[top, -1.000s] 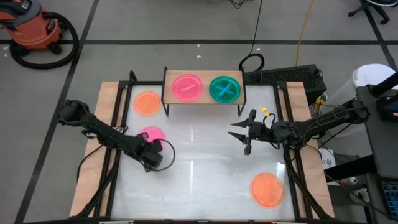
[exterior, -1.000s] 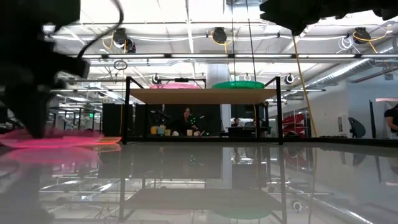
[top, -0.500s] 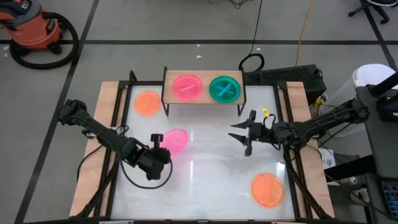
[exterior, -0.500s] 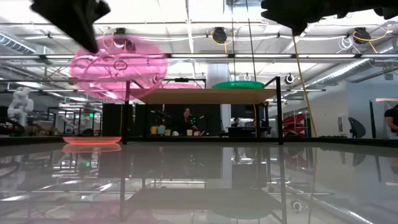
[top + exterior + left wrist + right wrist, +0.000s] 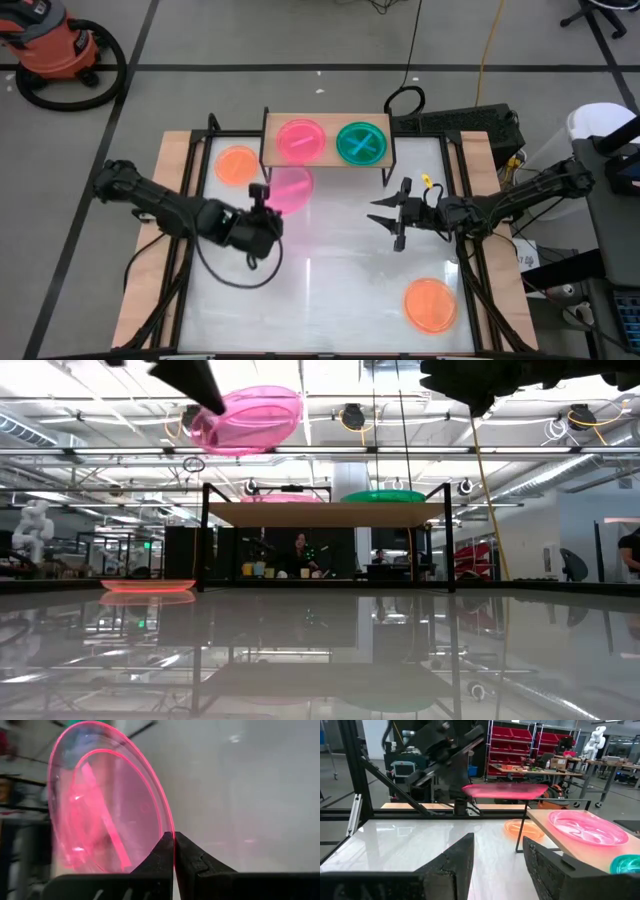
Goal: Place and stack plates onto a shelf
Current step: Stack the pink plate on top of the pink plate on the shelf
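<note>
My left gripper (image 5: 266,196) is shut on a pink plate (image 5: 291,187), raised above the table just near of the shelf (image 5: 328,160). In the low view this plate (image 5: 250,418) floats higher than the shelf's board (image 5: 325,515). A second pink plate (image 5: 301,139) and a green plate (image 5: 361,143) rest flat on the shelf top. One orange plate (image 5: 237,164) lies on the table left of the shelf, another (image 5: 430,304) near the right front corner. My right gripper (image 5: 383,218) hangs open over the table's right half, touching nothing. My left gripper pinches the pink plate's rim (image 5: 173,836) between its two fingertips (image 5: 161,855), coming from the table's left side at the plate's left edge. The plate is lifted clear of the table and sits nearly level, tipped slightly, reaching out from the fingers toward the shelf.
The white tabletop (image 5: 330,270) has bare room in its middle and near the front edge. Wooden side boards and black frame rails (image 5: 185,190) run along both sides. Seen from my right wrist, the held plate (image 5: 505,791) hangs beside the shelf's pink plate (image 5: 587,827).
My left gripper has taken the pink plate from the table's left part and carried it up and toward the far edge and the shelf. The plate lay on the table, then hung steeply tilted in the air, and now sits nearly level, above shelf height.
</note>
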You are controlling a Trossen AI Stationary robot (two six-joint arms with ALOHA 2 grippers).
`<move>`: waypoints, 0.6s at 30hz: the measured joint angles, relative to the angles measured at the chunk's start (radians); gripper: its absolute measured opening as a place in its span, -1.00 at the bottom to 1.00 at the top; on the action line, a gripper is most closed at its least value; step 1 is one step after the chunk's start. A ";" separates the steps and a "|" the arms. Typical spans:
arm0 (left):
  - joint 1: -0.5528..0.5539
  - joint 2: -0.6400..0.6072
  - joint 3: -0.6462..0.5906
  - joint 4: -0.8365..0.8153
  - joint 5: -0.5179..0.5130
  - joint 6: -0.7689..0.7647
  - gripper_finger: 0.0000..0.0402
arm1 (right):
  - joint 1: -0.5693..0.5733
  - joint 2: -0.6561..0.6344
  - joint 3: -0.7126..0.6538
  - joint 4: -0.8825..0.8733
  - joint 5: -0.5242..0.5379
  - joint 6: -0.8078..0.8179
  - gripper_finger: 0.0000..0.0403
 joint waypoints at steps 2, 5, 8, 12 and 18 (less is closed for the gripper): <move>0.041 0.000 0.022 0.000 -0.027 0.047 -0.99 | 0.000 0.000 0.000 0.000 0.000 0.000 -0.24; 0.108 0.000 0.053 0.005 -0.041 0.125 -1.00 | 0.000 0.000 0.000 0.000 0.000 -0.001 -0.24; 0.192 -0.001 0.076 0.006 -0.035 0.201 -1.00 | 0.000 0.000 0.000 0.000 0.000 -0.004 -0.24; 0.334 -0.001 0.081 0.067 0.035 0.346 -1.00 | 0.000 0.000 0.000 0.000 0.000 -0.007 -0.24; 0.533 0.031 0.082 0.249 0.256 0.627 -1.00 | -0.001 0.000 0.000 0.002 0.000 -0.007 -0.24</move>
